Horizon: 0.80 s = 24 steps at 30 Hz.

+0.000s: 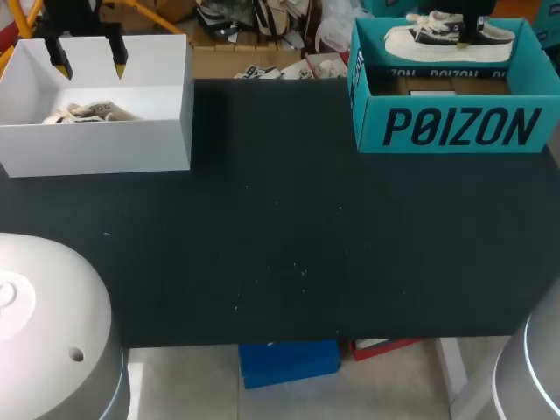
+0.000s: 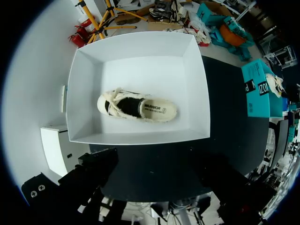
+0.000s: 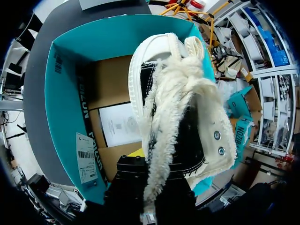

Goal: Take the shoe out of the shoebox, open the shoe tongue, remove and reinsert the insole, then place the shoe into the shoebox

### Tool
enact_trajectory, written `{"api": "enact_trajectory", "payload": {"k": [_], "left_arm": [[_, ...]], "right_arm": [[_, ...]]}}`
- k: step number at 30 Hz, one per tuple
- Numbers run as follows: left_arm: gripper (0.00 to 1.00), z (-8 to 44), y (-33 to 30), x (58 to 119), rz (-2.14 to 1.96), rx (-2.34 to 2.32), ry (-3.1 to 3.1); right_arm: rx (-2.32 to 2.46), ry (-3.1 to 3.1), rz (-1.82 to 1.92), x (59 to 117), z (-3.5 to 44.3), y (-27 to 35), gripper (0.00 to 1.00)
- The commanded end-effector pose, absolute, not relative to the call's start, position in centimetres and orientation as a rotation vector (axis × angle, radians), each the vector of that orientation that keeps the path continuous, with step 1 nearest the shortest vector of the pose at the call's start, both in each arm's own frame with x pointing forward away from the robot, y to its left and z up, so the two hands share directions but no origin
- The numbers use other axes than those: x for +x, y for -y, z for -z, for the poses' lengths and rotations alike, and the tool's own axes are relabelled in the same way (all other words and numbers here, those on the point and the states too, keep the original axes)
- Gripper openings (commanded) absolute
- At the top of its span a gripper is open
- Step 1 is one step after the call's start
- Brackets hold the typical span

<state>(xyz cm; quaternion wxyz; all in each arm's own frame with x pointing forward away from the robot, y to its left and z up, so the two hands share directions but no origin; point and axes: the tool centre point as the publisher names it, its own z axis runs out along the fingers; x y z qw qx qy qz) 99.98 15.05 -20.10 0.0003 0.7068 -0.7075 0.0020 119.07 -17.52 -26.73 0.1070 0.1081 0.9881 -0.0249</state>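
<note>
Shoe [image 3: 180,93] gripped between right jaws

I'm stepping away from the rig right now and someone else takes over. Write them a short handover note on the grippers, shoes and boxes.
Left gripper: open, empty, above the white box, where a cream shoe lies.
Right gripper: shut on the black-and-white shoe, held over the teal shoebox, clear of its floor.
Done: that shoe looks lifted out.
Left: set it on the table, open the tongue, pull and refit the insole, put it back in the box.
</note>
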Motion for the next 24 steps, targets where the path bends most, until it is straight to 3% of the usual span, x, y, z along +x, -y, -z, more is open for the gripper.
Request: {"api": "enact_trajectory", "payload": {"k": [1, 11, 24], "left_arm": [[1.0, 20.0, -15.0, 100.0, -0.003, 2.22, 2.221], [1.0, 20.0, -15.0, 100.0, -0.003, 2.22, 2.221], [1.0, 20.0, -15.0, 100.0, -0.003, 2.22, 2.221]], "right_arm": [[0.313, -2.764, 0.096, 113.5, 17.7, 16.4, 0.0], [0.307, -2.678, 0.112, 107.1, 11.3, 11.5, 0.0], [0.333, -2.623, 0.145, 96.6, 8.9, 1.4, 0.0]]}}
